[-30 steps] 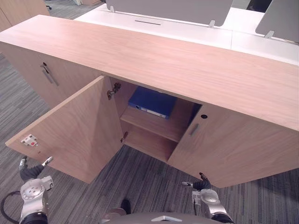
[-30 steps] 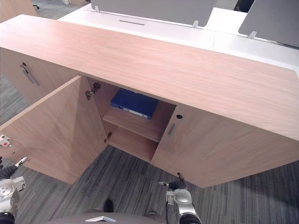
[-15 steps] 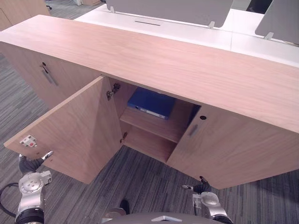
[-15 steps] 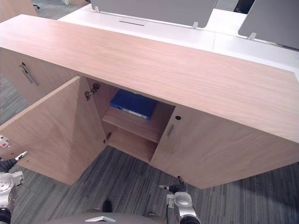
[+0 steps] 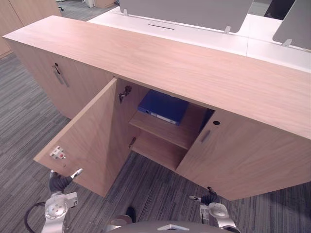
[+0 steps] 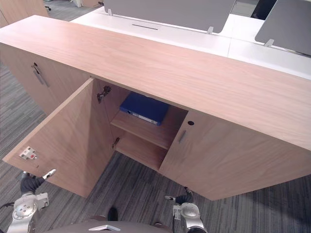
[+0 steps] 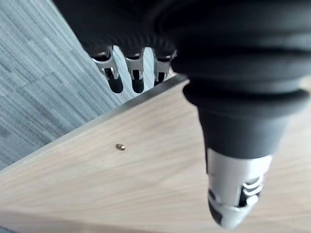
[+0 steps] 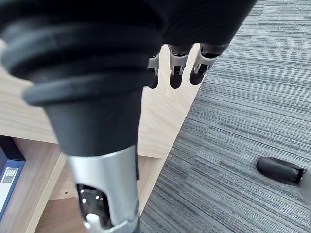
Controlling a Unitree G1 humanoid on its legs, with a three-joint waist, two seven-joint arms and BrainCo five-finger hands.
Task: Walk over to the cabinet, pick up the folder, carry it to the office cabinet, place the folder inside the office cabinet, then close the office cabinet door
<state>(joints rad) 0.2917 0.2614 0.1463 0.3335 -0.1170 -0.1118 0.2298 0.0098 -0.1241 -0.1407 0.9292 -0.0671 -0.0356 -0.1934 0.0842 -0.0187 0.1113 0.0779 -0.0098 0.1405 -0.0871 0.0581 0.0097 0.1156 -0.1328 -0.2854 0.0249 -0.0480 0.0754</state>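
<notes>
The blue folder (image 5: 163, 107) lies flat on the upper shelf inside the open wooden office cabinet (image 5: 194, 73). It also shows as a blue edge (image 8: 7, 180) in the right wrist view. The cabinet's left door (image 5: 90, 143) stands swung out. My left hand (image 5: 59, 183) is low at that door's outer bottom corner, open, and its straight fingers (image 7: 137, 80) reach the door's edge. My right hand (image 5: 210, 197) hangs open and holds nothing, low in front of the right door (image 5: 238, 155).
The right door is shut, and a small handle (image 5: 202, 136) sits near its edge. Left of the open door is a shut door with a metal handle (image 5: 60, 75). Behind the cabinet stands a white desk (image 5: 194, 36) with grey screens. Grey carpet (image 5: 155, 189) covers the floor.
The camera has shifted. My left hand has moved right to the left door's bottom corner, and that door has swung partly towards the cabinet. The folder has not moved.
</notes>
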